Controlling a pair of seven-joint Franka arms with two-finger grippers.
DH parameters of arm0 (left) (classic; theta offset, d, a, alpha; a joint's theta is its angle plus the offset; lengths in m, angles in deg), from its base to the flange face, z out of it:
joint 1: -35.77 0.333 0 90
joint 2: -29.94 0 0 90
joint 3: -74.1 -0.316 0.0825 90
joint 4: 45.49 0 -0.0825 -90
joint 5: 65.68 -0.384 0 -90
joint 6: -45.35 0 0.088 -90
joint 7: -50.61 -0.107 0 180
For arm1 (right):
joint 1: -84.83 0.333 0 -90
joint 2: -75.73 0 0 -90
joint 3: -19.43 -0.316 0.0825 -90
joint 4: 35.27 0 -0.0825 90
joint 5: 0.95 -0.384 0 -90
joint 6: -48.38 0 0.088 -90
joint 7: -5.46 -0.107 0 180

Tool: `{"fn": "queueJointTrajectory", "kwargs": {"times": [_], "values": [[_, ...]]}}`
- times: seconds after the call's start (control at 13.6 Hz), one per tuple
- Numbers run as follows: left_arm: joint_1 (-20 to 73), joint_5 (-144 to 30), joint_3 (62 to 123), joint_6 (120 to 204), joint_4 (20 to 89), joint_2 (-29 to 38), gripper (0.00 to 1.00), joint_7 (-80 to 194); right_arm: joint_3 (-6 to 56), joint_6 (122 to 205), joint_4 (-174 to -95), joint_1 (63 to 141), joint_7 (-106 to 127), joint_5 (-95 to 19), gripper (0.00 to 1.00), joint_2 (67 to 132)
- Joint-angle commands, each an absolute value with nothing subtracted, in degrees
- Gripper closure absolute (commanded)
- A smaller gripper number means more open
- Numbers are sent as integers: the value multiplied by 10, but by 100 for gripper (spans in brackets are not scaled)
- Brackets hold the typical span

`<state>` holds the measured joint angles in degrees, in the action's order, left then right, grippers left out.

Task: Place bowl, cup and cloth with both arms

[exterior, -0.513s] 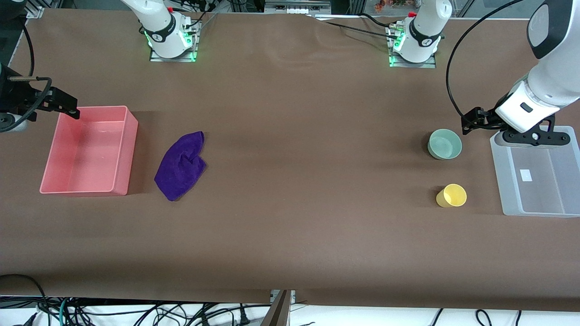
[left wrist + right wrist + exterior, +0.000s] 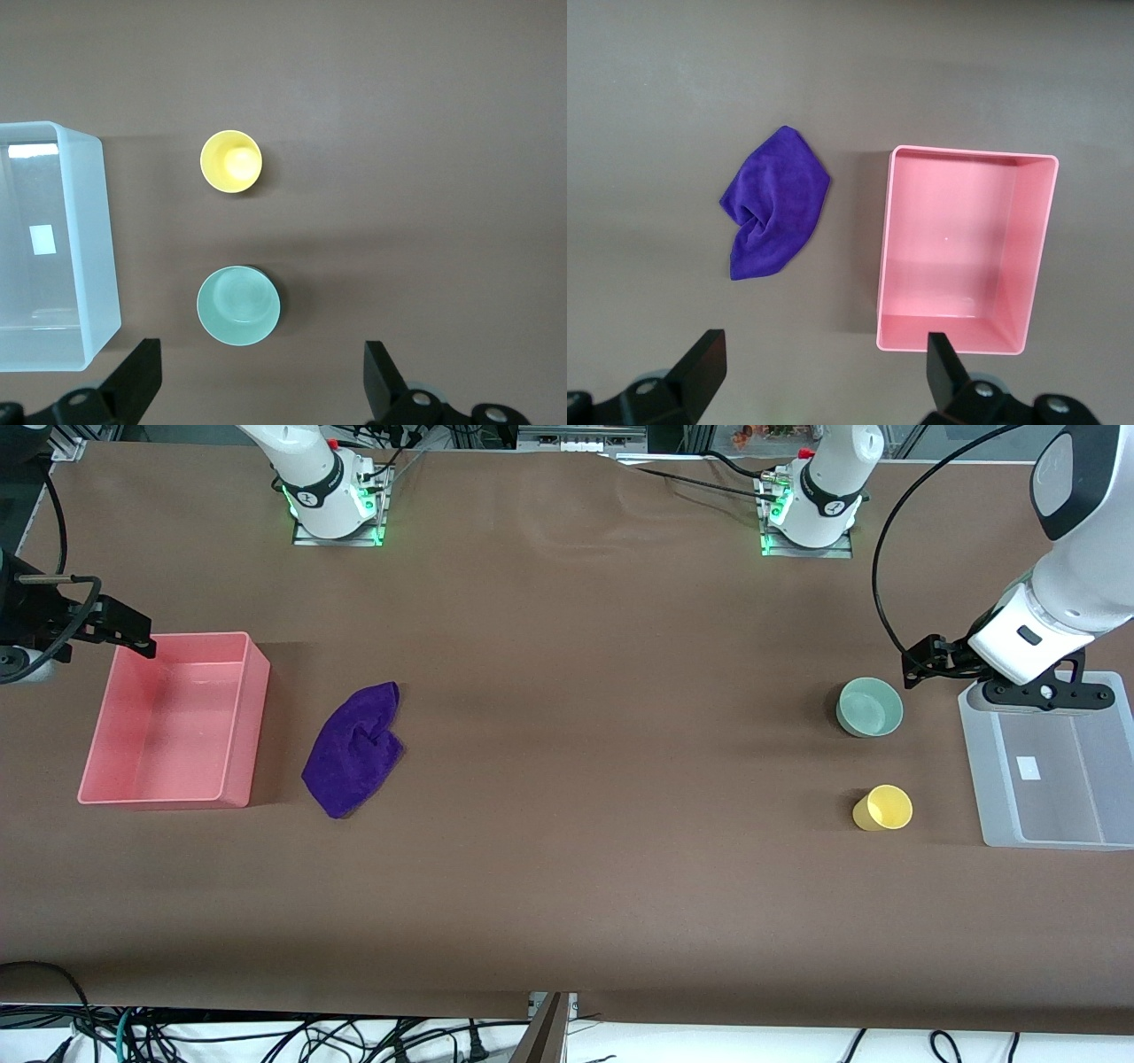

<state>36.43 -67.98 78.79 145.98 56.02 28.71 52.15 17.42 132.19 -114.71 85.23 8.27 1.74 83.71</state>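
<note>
The pale mint-green bowl (image 2: 870, 707) stands upright toward the left arm's end of the table. The yellow cup (image 2: 883, 808) stands nearer the front camera than the bowl. Both show in the left wrist view, the bowl (image 2: 237, 305) and the cup (image 2: 230, 161). My left gripper (image 2: 261, 379) (image 2: 1045, 693) is open and empty, up in the air beside the bowl. The purple cloth (image 2: 354, 747) lies crumpled beside the pink bin; it also shows in the right wrist view (image 2: 775, 202). My right gripper (image 2: 824, 367) is open and empty, high over the table near the pink bin's corner.
An empty pink bin (image 2: 239, 657) sits at the right arm's end of the table, also in the right wrist view (image 2: 886, 248). An empty clear plastic bin (image 2: 979, 771) sits at the left arm's end, beside the cup and bowl (image 2: 99, 248). Brown table surface lies between the cloth and the bowl.
</note>
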Motion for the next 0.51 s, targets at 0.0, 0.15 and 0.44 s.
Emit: {"fn": "queueJointTrajectory", "kwargs": {"times": [0.0,0.15,0.44], "values": [[364,-675,787,1461,565,293,0,510,176,1319,-1138,852,89,19,0,841],[364,-674,787,1461,565,291,0,510,175,1319,-1138,852,89,19,0,841],[365,-674,787,1461,565,286,0,510,176,1320,-1138,851,89,19,0,841]]}}
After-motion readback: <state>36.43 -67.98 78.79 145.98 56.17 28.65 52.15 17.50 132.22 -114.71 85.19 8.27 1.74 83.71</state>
